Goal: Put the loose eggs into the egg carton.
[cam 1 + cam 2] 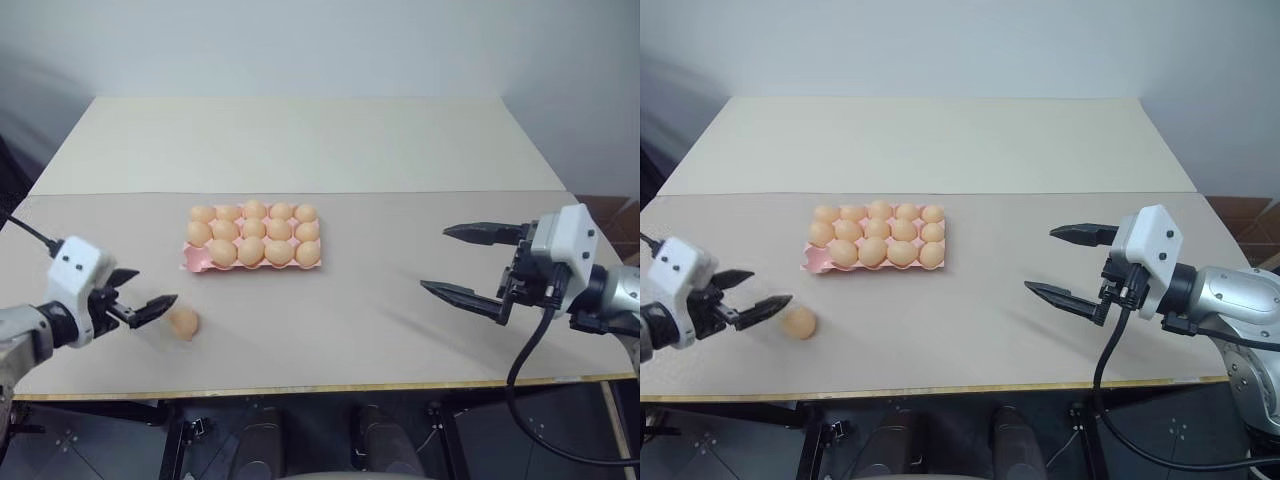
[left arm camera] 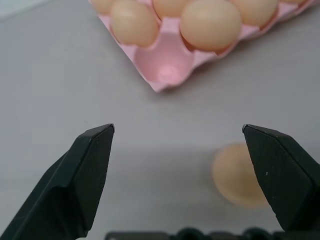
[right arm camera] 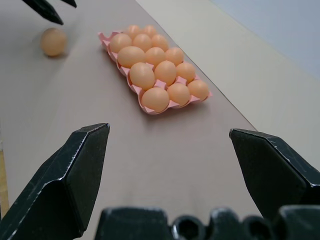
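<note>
Egg carton (image 1: 195,258) sits mid-table, pink, three rows of five cups. Fourteen cups hold eggs; the near-left corner cup is bare, its pink hollow clear in the left wrist view.

One loose egg (image 1: 183,322) lies on the table (image 1: 350,330) nearer the front edge than the carton, off the carton's near-left corner, apart from it.

Left claw (image 1: 140,300) low over the table at left, fingers spread wide, holding nothing. Its tips point toward the loose egg and sit just beside it; from the head views I cannot tell whether the nearer tip touches the shell. In the left wrist view the egg lies partly behind one finger (image 2: 280,175) rather than between the two.

Right claw (image 1: 462,262) off at the right side of the table, well apart from the carton, raised, fingers spread wide and empty, pointing left toward the carton.

Table top is two tan panels, a seam running across just behind the carton
</note>
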Controlling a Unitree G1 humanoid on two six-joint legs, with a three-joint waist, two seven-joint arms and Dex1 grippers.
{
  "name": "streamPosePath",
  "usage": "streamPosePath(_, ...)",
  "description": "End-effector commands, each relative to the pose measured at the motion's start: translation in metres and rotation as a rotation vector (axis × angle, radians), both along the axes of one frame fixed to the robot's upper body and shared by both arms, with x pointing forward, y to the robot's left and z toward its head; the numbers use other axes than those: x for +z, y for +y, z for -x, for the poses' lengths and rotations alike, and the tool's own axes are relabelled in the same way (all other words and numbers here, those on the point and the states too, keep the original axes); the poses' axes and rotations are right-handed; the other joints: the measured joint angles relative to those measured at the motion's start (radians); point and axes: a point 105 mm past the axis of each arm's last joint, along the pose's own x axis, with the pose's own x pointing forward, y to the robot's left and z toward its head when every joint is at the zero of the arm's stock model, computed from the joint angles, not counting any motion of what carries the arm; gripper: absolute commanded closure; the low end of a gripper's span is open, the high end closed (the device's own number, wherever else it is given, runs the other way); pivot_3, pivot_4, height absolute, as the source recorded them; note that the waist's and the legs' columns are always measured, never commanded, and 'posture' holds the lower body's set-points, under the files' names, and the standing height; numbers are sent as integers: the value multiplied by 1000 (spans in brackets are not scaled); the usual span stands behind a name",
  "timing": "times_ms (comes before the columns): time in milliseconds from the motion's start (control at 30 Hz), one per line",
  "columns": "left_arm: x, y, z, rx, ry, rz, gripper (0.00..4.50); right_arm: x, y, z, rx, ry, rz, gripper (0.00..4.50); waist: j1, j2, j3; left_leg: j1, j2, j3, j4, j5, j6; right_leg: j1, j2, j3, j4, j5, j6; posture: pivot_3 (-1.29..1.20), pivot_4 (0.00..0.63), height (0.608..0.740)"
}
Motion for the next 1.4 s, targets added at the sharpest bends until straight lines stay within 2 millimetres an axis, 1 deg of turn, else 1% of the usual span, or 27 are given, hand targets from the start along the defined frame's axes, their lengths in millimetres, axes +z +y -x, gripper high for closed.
streamPosePath(33,1,-7,3,-3,-14,-9,26,9,3,5,30,-30,-5,0,2,0,0,0,0,0,0,0,0,0,0,0,0,0,0,0,150,740)
streamPosePath(167,-11,-4,8,27,31,-23,26,11,2,6,30,-30,-2,0,0,0,0,0,0,0,0,0,0,0,0,0,0,0,0,0,150,740)
streamPosePath(433,-20,-3,16,51,79,-23,26,12,1,6,29,-27,1,0,0,0,0,0,0,0,0,0,0,0,0,0,0,0,0,0,150,740)
streamPosePath(600,-28,-6,11,63,97,-11,26,13,2,5,31,-26,2,0,1,0,0,0,0,0,0,0,0,0,0,0,0,0,0,0,150,740)
streamPosePath(700,-36,-13,8,53,125,-10,605,13,2,5,30,-28,1,0,1,0,0,0,0,0,0,0,0,0,0,0,0,0,0,0,150,740)
streamPosePath(800,-39,-15,5,47,131,-10,1570,14,2,5,26,-28,2,0,0,0,0,0,0,0,0,0,0,0,0,0,0,0,0,0,150,740)
streamPosePath(1000,-42,-13,-1,57,133,-20,3527,14,1,5,19,-31,3,0,0,0,0,0,0,0,0,0,0,0,1,0,0,0,0,0,150,740)
streamPosePath(1033,-41,-13,-1,57,131,-21,3796,14,1,6,17,-31,2,0,0,0,0,0,0,0,0,0,0,0,0,0,0,0,0,0,150,740)
streamPosePath(1200,-41,-9,0,66,128,-44,3796,13,1,7,16,-29,2,0,0,0,0,0,0,0,0,0,0,0,0,0,0,0,0,0,150,740)
streamPosePath(1333,-38,-7,5,63,107,-73,3796,13,2,7,22,-27,0,0,-2,0,0,0,0,0,0,0,0,0,0,0,0,0,0,0,150,740)
streamPosePath(1400,-32,-10,11,27,83,-35,3383,13,2,7,26,-25,0,0,-5,0,0,0,0,0,0,0,0,0,0,0,0,0,0,0,150,740)
